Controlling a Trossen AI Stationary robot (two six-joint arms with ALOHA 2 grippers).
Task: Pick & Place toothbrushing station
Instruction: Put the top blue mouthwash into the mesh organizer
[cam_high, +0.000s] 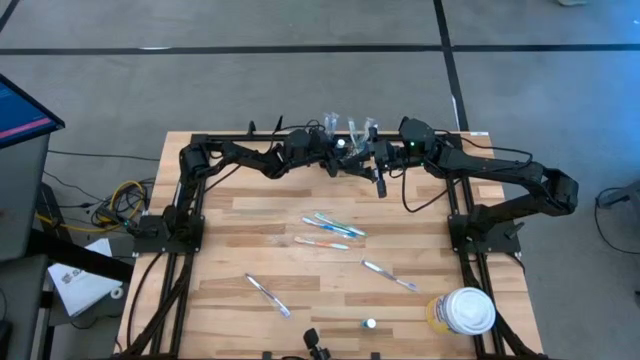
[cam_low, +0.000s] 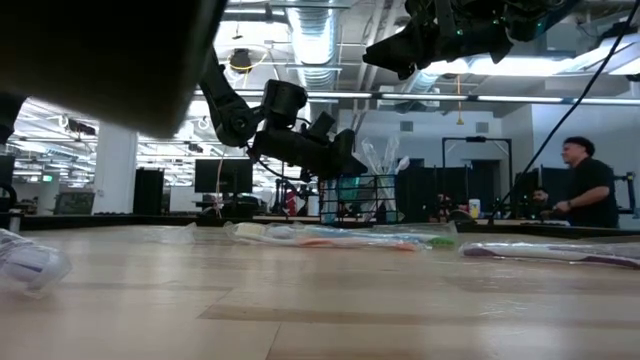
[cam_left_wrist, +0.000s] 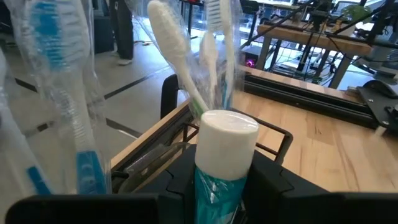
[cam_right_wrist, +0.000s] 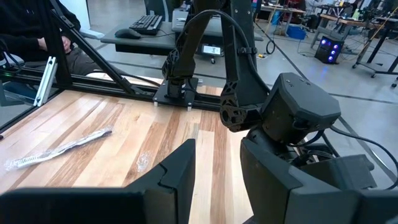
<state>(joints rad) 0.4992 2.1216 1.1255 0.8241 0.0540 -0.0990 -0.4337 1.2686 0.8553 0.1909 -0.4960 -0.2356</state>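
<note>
Left gripper (cam_high: 338, 155) hangs at the far middle edge of the table (cam_high: 300, 290), right at the toothbrushing station (cam_high: 352, 138). The right gripper (cam_high: 380, 172) crowds in just beside it, so I worry the two could knock together.

From table height, the station (cam_low: 372, 200) is a small black wire box with wrapped brushes sticking up. It sits so near the far edge that a nudge might push it off.

Left wrist camera: a white-capped toothpaste tube (cam_left_wrist: 227, 134) stands dead ahead inside the wire rim (cam_left_wrist: 277, 134). I cannot tell whether anything is gripped. Tall wrapped toothbrushes (cam_left_wrist: 174, 56) could tip out if the box tilts.

Right wrist camera: its jaws stand apart and empty over bare wood.
</note>
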